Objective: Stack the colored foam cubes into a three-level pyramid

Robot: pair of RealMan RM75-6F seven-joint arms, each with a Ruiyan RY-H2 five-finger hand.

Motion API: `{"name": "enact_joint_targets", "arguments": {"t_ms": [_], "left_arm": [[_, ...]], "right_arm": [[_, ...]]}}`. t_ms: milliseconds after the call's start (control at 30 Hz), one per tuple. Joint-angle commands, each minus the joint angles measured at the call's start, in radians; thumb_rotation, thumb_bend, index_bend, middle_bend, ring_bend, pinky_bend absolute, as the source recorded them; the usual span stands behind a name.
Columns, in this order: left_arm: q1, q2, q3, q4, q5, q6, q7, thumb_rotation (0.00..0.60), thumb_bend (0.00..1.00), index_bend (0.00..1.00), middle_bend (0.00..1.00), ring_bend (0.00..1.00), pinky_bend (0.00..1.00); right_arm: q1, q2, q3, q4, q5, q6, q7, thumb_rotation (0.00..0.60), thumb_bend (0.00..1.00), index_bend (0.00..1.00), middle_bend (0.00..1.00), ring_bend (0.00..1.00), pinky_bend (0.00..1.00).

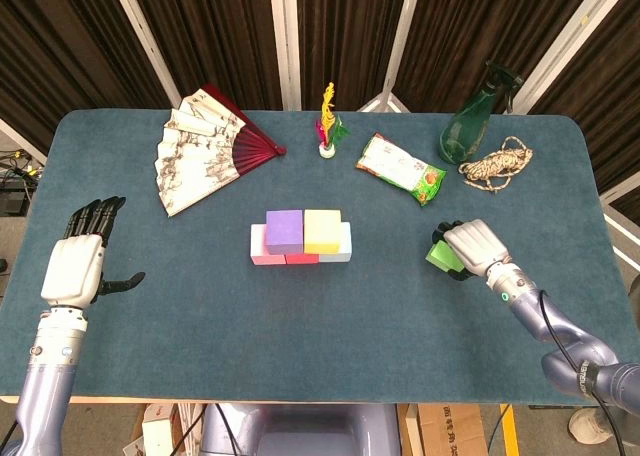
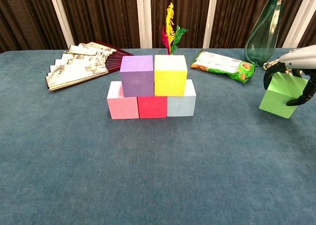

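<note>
In the middle of the table a pink cube [image 1: 260, 246] [image 2: 122, 103], a red cube [image 2: 152, 106] and a pale blue cube [image 2: 181, 102] form a row. A purple cube [image 1: 284, 229] [image 2: 137, 75] and a yellow cube [image 1: 321, 229] [image 2: 170, 74] sit on top of them. My right hand [image 1: 473, 248] [image 2: 296, 67] grips a green cube [image 1: 441, 255] [image 2: 280, 94] from above, right of the stack, tilted and just above the cloth. At the left edge my left hand [image 1: 76, 261] is held level, pointing forward, with its fingers spread, holding nothing.
Along the back lie a folding fan [image 1: 205, 148], a feather shuttlecock [image 1: 328, 128], a snack packet [image 1: 400, 167], a green glass bottle [image 1: 467, 126] and a coil of rope [image 1: 497, 165]. The blue cloth [image 1: 330, 326] covers the table.
</note>
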State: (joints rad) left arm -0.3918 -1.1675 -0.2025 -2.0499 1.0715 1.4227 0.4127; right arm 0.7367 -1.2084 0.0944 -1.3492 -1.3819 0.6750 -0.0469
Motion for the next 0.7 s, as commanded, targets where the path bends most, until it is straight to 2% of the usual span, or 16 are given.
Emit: {"name": "enact_joint_targets", "arguments": {"t_ms": [33,300,700], "left_arm": [[0.000,-0.002,0.000,0.001,-0.002,-0.001,0.001,0.600,0.17,0.00,0.04,0.00,0.00],[0.000,-0.009,-0.004,0.005,-0.008,0.000,0.000,0.600,0.17,0.00,0.04,0.00,0.00],[0.001,-0.013,-0.010,0.008,-0.011,0.002,-0.007,0.600,0.17,0.00,0.04,0.00,0.00]], "right_arm": [[0.016,-0.002,-0.052,0.073,-0.146,0.051,0.087,0.600,0.31,0.39,0.32,0.36,0.51],[0.046,-0.016,-0.111,0.140,-0.295,0.119,0.150,0.600,0.31,0.39,0.32,0.36,0.51],[0.084,-0.015,-0.155,0.154,-0.358,0.129,0.145,0.600,0.33,0.39,0.32,0.30,0.45]]}}
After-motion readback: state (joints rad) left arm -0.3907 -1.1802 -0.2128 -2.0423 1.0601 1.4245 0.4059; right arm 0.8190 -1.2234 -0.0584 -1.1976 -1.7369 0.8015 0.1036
